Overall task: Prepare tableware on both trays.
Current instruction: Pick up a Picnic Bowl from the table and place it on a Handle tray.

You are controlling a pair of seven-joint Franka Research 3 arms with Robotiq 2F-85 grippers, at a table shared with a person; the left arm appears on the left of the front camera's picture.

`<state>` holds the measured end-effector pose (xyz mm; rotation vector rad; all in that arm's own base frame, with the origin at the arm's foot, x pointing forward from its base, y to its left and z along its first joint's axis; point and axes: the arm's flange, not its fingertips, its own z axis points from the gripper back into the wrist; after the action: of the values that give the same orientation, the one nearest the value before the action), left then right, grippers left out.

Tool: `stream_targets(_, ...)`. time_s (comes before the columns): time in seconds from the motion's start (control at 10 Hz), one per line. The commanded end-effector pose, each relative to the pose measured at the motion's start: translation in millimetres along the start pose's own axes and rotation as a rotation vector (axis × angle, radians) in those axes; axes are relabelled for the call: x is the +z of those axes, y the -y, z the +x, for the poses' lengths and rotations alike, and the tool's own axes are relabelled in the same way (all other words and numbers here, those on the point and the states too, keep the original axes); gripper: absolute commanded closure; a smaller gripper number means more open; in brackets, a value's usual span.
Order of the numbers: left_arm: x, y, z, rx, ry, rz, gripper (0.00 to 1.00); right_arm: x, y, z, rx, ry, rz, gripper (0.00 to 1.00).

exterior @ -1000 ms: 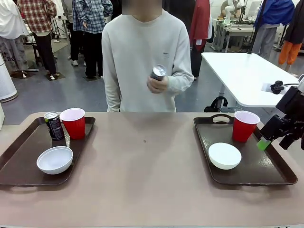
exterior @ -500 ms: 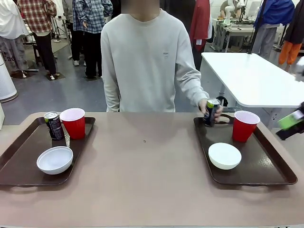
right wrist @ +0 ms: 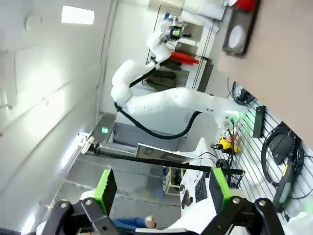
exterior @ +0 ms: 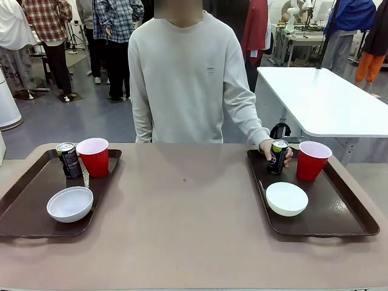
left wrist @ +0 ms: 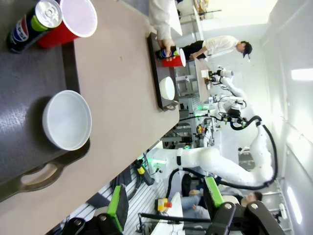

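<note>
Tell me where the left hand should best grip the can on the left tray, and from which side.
Probably grip the can around its upright cylindrical body, mid-height, coming in from the tray's outer left side. The red cup stands close against its right, so that side looks blocked; the bowl sits nearer the robot, apart.

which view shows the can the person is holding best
The front view: the can stands upright on the right tray, the person's hand around it, beside the red cup. The left wrist view shows it far off and tiny. In the right wrist view I cannot make it out.
</note>
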<state>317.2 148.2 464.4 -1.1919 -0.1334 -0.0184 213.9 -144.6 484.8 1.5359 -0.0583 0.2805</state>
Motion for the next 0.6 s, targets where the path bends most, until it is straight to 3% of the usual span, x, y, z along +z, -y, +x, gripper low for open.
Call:
stream_targets(0.0,1.5,1.9,-0.5,0.004,0.0,0.0,0.18,-13.9,-9.2,3.6,0.054,-0.027,0.008,0.0)
stream_targets(0.5,1.5,1.9,-0.5,0.004,0.0,0.0,0.18,-13.9,-9.2,3.6,0.054,-0.027,0.008,0.0)
